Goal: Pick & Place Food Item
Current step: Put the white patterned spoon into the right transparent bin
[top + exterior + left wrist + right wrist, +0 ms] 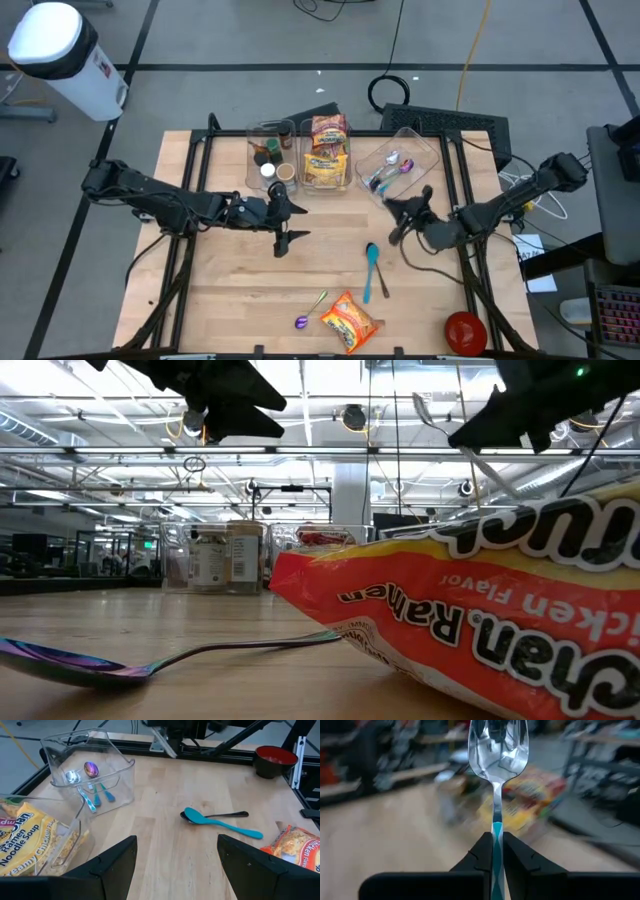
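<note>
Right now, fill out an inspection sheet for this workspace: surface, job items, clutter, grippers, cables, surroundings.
Surface: wooden table, bare across its middle.
Job's things: ramen packet loose at the front edge; more ramen packs in the middle clear bin.
Clutter: teal spoon crossing a dark spoon, iridescent spoon beside the ramen packet, red bowl, jar bin, cutlery bin.
Grippers: left gripper open, holding nothing, above the table; right gripper shut on a silver spoon with a teal handle.
Cables: black coil and yellow cord on the floor behind the table.
Surroundings: white bin on the floor.
</note>
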Controlling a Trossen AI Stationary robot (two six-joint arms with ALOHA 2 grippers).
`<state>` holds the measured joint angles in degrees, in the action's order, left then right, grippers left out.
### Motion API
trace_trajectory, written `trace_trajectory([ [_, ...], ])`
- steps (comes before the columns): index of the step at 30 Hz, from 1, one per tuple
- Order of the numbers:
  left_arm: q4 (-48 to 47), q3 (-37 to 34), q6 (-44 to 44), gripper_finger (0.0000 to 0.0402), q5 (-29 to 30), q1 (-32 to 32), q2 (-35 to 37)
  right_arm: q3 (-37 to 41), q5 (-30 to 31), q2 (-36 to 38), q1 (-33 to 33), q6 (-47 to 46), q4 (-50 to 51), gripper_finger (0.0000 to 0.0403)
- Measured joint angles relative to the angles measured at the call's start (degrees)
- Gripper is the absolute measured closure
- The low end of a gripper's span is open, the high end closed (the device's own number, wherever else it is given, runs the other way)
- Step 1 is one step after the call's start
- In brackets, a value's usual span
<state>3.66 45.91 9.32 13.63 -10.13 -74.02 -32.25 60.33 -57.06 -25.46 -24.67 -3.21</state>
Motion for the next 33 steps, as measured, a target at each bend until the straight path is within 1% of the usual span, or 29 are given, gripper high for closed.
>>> trace_trajectory([
  [3, 0.01, 0.00, -0.05, 0.0119, 0.00, 0.00, 0.00, 5.82, 3.73, 1.61, 2.54, 6.20, -13.52, 0.0387],
  [9, 0.48, 0.00, -0.05, 0.0119, 0.02, 0.00, 0.00, 18.02, 4.12, 2.26, 10.64, 17.83, -45.26, 0.0384],
  [11, 0.76, 0.00, -0.07, 0.0119, 0.02, 0.00, 0.00, 21.20, 4.09, 2.25, 13.51, 19.44, -52.92, 0.0385],
  [13, 0.76, 0.00, -0.07, 0.0119, 0.02, 0.00, 0.00, 23.66, 4.09, 2.25, 16.24, 19.79, -58.23, 0.0384],
  [17, 1.13, 0.00, -0.23, 0.0119, 0.31, -0.02, 0.00, 25.59, 3.96, 0.88, 21.65, 17.09, -59.58, 0.0384],
  [19, 1.45, 0.00, -0.70, 0.0119, 1.72, -0.02, 0.00, 25.57, 3.77, -0.73, 24.49, 15.09, -59.85, 0.0384],
  [24, 2.75, 0.00, -1.20, 0.0119, 4.96, 0.00, 0.02, 25.57, -1.96, -5.38, 31.84, 12.85, -64.25, 0.0383],
  [26, 2.97, 0.00, -1.20, 0.0119, 4.98, 0.00, 0.02, 25.57, -2.09, -7.26, 34.02, 11.61, -67.05, 0.0383],
  [30, 2.99, 0.00, -1.13, 0.0119, 4.98, 0.00, 0.02, 25.53, -2.11, -11.17, 36.31, 10.12, -69.21, 0.0383],
  [33, 2.99, 0.00, -1.12, 0.0119, 4.98, 0.00, 0.02, 25.53, -2.44, -14.66, 36.19, 7.06, -69.17, 0.0383],
])
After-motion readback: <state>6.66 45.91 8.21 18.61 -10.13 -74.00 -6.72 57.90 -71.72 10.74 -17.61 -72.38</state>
